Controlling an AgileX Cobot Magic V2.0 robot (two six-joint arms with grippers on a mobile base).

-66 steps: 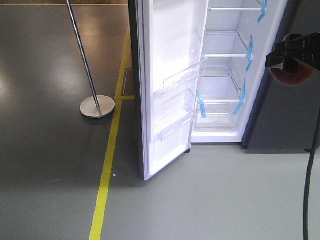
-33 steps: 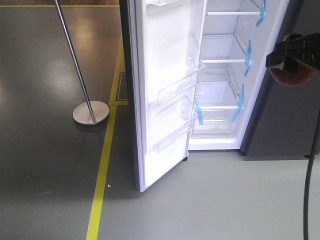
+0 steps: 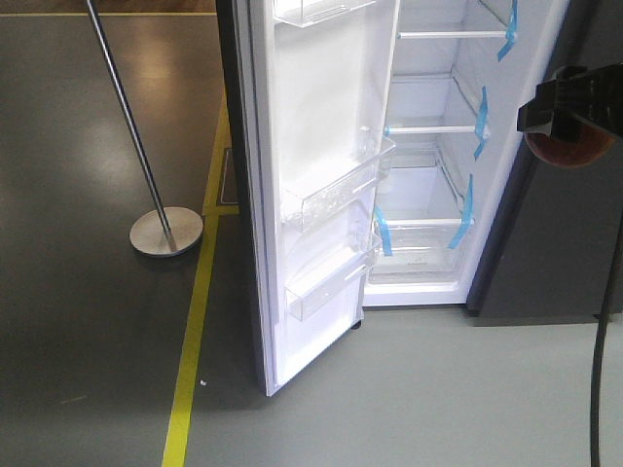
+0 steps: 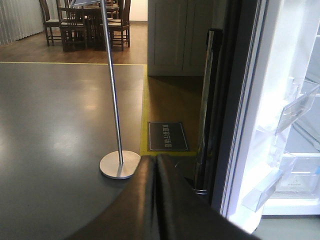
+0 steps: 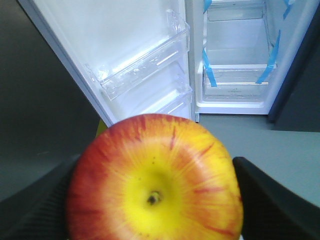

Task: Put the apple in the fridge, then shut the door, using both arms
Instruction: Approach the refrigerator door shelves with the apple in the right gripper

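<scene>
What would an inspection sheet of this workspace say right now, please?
Surface: grey floor with a yellow line.
Job's things: fridge open, its visible shelves empty; door stands wide open; apple not yet inside.
Clutter: nothing seen.
Grippers: right gripper shut on the apple; left gripper shut, empty.
Cables: black cable hangs at the right edge.
Surroundings: steel pole on a round base; chairs far behind.

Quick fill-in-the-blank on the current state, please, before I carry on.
The right gripper is shut on the ____. The fridge door stands ____. The left gripper is ____. The tape strips inside the fridge are ____.
Missing: apple, open, shut, blue.
</scene>
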